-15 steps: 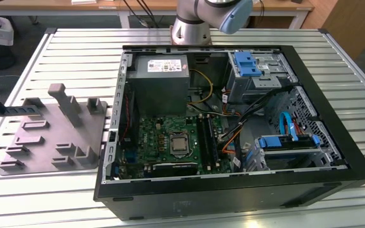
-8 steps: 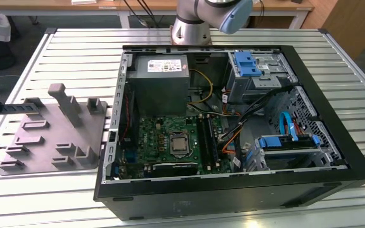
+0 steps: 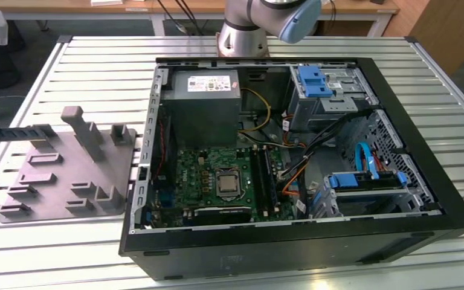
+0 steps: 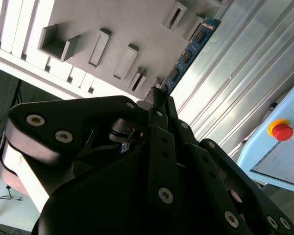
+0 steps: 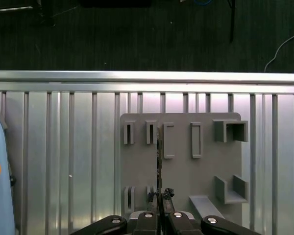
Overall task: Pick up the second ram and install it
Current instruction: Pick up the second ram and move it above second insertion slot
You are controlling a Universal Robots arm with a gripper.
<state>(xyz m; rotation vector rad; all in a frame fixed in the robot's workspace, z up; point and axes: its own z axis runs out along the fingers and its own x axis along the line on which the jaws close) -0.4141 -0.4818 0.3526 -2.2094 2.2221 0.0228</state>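
Since the gripper (image 5: 159, 197) is pinched shut on one end of the second ram (image 5: 159, 156), the step in hand looks like the pick-up. The strip hangs just above the grey tray (image 5: 186, 176), apparently clear of its ribs. Its long axis runs straight out from the fingertips, roughly level with the tray's face. Getting it to the green board (image 3: 203, 175) calls, I judge, for lining that axis up with a memory socket (image 3: 263, 175) — then a square, even press.
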